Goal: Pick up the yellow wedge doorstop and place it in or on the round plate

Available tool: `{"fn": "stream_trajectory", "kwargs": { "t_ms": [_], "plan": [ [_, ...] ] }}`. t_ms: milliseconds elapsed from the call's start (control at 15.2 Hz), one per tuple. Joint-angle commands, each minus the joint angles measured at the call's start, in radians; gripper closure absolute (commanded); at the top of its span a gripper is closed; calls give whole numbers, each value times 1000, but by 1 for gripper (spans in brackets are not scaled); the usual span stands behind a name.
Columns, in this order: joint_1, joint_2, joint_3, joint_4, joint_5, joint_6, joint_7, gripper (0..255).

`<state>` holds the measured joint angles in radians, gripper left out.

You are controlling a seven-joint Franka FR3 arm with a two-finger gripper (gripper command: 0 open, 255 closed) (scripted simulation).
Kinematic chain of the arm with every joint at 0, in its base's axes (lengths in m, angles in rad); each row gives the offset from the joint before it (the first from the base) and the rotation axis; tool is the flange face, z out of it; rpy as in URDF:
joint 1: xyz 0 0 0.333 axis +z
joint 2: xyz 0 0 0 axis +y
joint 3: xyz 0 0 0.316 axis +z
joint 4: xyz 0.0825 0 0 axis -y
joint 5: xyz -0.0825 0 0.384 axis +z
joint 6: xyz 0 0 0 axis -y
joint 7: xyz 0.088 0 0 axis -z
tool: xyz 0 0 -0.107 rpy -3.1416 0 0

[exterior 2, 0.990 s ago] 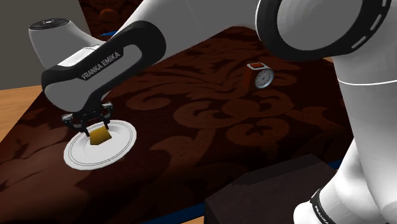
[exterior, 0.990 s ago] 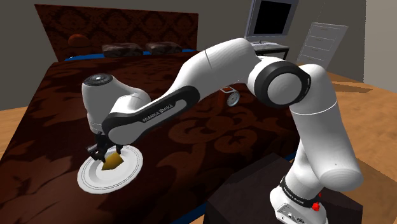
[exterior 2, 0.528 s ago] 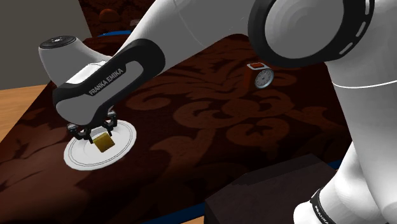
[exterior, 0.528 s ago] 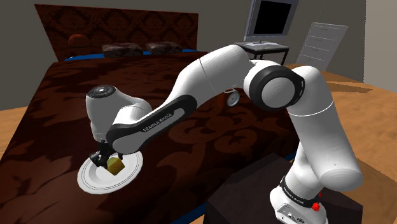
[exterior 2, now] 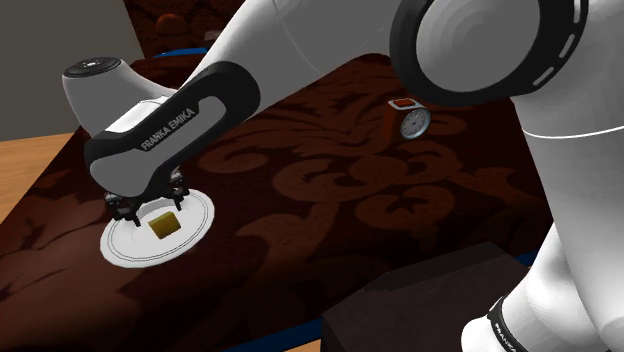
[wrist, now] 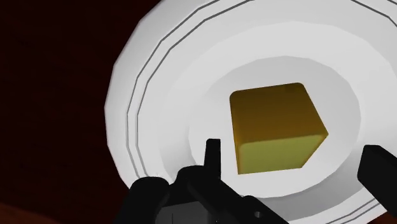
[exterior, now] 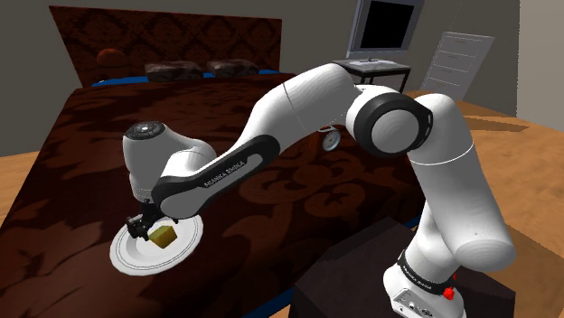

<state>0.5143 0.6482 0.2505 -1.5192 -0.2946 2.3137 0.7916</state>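
**A:** Lower left of the shoulder view: the wedge [exterior: 164, 237] lies on the plate [exterior: 126, 262], well inside the rim and near the middle. The plate rests on the bed [exterior: 72, 135].

**B:** Hand?

**A:** The hand [wrist: 294, 149] is just above the plate. The fingers [wrist: 213, 156] are spread, one on each side of the wedge, and neither touches it. Released, nothing gripped.

**B:** How would the wedge handle?

**A:** Judgement only. It's a small, solid-looking block, probably light and stiff. The faces look smooth and one of them slopes, so a pinch on the slope could squirt it out. Better to take it across the two flat opposite sides, low down. The plate looks rigid and may be fragile, so no pressing into it.

**B:** Arm pose?

**A:** The arm [exterior: 298, 108] rises from the stand [exterior: 361, 280] at lower right and bends high at right of centre. The long forearm then slopes down toward the lower left. The wrist is turned so the hand points down at the plate.
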Motion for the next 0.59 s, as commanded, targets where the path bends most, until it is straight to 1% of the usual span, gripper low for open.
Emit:
{"fn": "stream_trajectory", "kwargs": {
  "t_ms": [0, 198, 462, 528],
  "plan": [
    [0, 0, 0, 0, 0, 0, 0, 0],
    [0, 1, 0, 1, 0, 0, -1, 0],
    [-10, -85, 18, -11, 24, -73, -13, 0],
    [-10, -85, 18, -11, 24, -73, -13, 0]
  ]
}}
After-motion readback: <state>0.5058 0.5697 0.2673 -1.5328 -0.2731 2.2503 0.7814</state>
